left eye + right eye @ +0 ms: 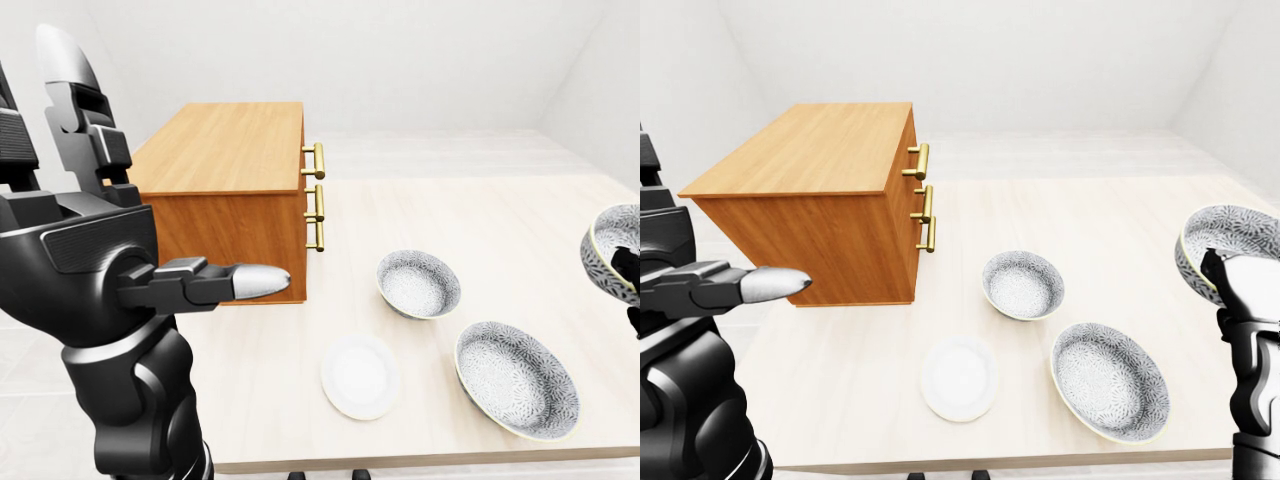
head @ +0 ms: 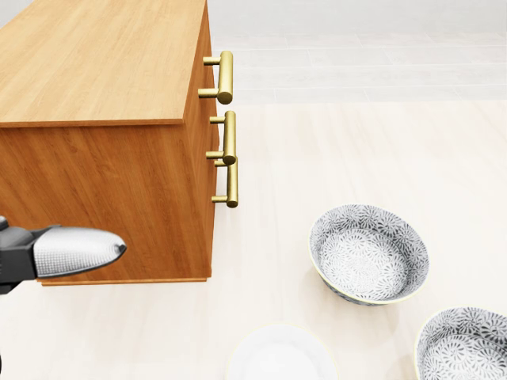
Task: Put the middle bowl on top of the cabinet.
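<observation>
Although two patterned bowls sit on the table, a third is in the air. At three o'clock in the right-eye view, the robot's right hand [image 1: 1243, 300] has its dark fingers closed on the near wall of a grey-and-white floral bowl [image 1: 1235, 232] and holds it clear above the pale wooden table [image 1: 1120, 215].

The left hand [image 1: 85, 250] fills nine o'clock of the left-eye view. It is raised and spread wide, one silver-tipped finger pointing sideways, and it holds nothing.

A wooden cabinet [image 1: 810, 150] with three brass bar handles [image 1: 921, 160] stands on the table at ten o'clock in the right-eye view, its flat top bare. Near the centre sits a small deep bowl [image 1: 1023, 285]. A wider shallow bowl [image 1: 1108, 380] lies at five o'clock, and a white plate [image 1: 959, 377] lies at six o'clock.

The lifted bowl is most likely the one the task means, so the pick-up looks done and the carry is in hand. The next move probably calls for swinging the bowl across the table toward ten o'clock, keeping it above the cabinet's edge and level, then lowering it onto the top before the fingers let go. The base may need to shift closer.

No brand, label or lettering can be read anywhere.
</observation>
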Robot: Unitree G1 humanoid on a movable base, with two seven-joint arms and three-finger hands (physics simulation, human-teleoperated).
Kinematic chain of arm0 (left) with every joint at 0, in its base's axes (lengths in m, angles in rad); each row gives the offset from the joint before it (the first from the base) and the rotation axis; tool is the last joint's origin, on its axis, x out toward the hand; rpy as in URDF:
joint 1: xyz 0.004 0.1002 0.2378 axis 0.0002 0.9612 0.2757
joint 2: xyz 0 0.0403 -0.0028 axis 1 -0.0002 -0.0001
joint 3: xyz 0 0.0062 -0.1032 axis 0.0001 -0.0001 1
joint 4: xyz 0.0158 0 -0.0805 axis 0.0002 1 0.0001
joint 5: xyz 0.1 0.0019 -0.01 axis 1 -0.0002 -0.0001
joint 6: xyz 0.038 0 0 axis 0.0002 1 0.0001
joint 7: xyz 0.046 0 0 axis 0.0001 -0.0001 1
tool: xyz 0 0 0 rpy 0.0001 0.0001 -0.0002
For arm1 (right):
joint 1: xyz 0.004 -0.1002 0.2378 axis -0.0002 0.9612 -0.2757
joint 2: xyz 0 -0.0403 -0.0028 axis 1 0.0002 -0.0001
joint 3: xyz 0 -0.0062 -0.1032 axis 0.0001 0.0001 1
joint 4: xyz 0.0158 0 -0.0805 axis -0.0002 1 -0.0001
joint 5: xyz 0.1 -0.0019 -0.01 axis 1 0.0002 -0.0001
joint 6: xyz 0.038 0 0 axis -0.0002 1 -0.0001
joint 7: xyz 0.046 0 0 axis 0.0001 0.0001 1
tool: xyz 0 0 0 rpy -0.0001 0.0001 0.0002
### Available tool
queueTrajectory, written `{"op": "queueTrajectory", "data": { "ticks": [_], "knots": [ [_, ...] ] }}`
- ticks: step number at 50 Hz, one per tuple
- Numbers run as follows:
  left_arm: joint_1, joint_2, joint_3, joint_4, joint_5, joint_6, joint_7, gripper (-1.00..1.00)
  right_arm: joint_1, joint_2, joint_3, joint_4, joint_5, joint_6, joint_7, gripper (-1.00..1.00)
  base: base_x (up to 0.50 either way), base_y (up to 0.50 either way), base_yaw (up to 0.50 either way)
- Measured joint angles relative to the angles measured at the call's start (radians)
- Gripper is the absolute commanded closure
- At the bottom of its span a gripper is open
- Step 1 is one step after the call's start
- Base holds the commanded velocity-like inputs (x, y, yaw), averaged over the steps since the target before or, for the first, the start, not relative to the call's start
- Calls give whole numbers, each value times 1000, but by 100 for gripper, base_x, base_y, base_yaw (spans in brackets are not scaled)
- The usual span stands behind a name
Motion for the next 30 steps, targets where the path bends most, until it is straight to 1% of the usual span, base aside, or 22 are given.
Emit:
{"op": "queueTrajectory", "data": {
  "ticks": [19,30],
  "knots": [
    [1,1,2,-4,2,0,2,-100,-146,-48,36,-110,86,0,166,100,0,0,0],
    [0,0,2,-3,-1,0,-2,-100,-267,-75,103,-132,120,0,245,100,0,0,0]
  ]
}}
